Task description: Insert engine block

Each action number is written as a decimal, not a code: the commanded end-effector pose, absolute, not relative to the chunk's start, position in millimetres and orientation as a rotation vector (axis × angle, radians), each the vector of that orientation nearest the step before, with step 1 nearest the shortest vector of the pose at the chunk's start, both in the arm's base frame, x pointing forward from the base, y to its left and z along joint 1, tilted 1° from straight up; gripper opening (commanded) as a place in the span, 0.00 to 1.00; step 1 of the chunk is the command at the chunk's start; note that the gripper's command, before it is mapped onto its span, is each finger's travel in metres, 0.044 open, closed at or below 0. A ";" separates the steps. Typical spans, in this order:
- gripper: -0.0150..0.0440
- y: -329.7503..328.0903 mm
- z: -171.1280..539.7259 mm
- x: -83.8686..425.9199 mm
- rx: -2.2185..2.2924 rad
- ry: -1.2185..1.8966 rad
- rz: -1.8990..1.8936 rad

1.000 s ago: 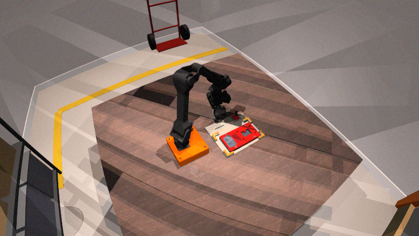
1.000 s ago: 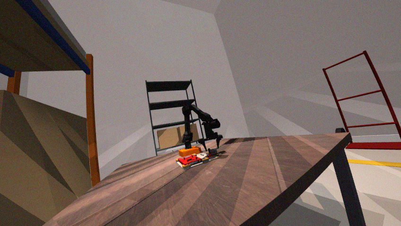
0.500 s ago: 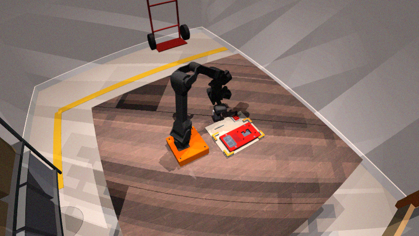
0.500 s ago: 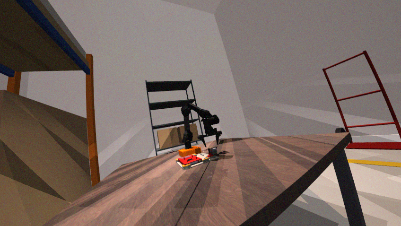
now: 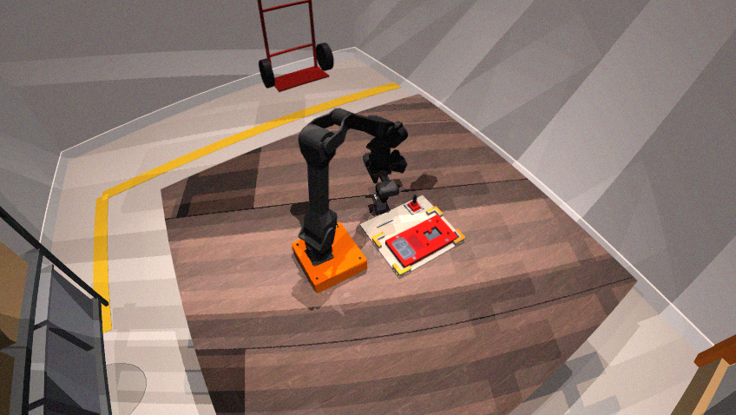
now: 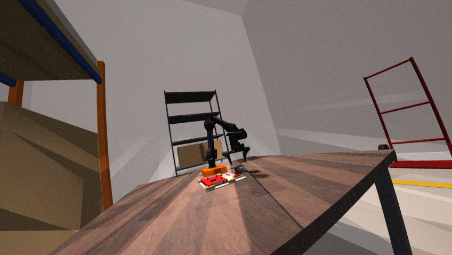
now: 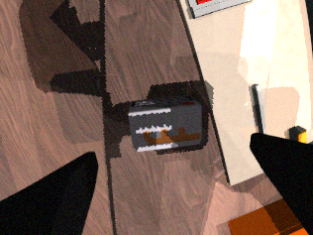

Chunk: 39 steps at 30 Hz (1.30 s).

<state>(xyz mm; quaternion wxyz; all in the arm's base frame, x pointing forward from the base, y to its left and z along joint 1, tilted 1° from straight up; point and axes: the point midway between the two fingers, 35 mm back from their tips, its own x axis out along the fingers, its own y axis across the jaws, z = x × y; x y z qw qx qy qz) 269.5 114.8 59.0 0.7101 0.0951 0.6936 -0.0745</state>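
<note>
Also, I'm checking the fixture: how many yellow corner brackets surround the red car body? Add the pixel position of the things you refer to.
4, in the top view around the car body (image 5: pixel 431 248) (image 6: pixel 208 181): left bracket (image 5: pixel 377 239) (image 6: pixel 218 173) (image 7: pixel 297 134), bottom bracket (image 5: pixel 401 271) (image 6: pixel 199 180), right bracket (image 5: pixel 459 238) (image 6: pixel 209 186) and top bracket (image 5: pixel 436 210) (image 6: pixel 232 179). None seems hidden.

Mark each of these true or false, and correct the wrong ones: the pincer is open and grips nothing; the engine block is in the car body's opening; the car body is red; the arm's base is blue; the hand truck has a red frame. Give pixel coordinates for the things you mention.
The pincer (image 5: pixel 382 190) (image 6: pixel 237 162) (image 7: pixel 175 150) is open and grips nothing. True.
The engine block (image 5: pixel 381 207) (image 6: pixel 240 169) (image 7: pixel 168 125) is in the car body's opening. False: it is on the wooden table top, beside the cream board (image 7: pixel 228 98).
The car body (image 5: pixel 421 251) (image 6: pixel 208 181) is red. True.
The arm's base (image 5: pixel 346 267) (image 6: pixel 207 173) (image 7: pixel 248 224) is blue. False: it is orange.
The hand truck (image 5: pixel 301 78) (image 6: pixel 420 164) has a red frame. True.
</note>
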 end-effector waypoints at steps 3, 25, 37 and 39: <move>1.00 115.7 59.6 271.5 0.213 1.533 -0.155; 1.00 117.1 23.9 273.1 0.214 1.533 -0.155; 0.96 117.2 10.2 272.8 0.213 1.533 -0.155; 0.87 117.2 10.2 272.8 0.213 1.533 -0.155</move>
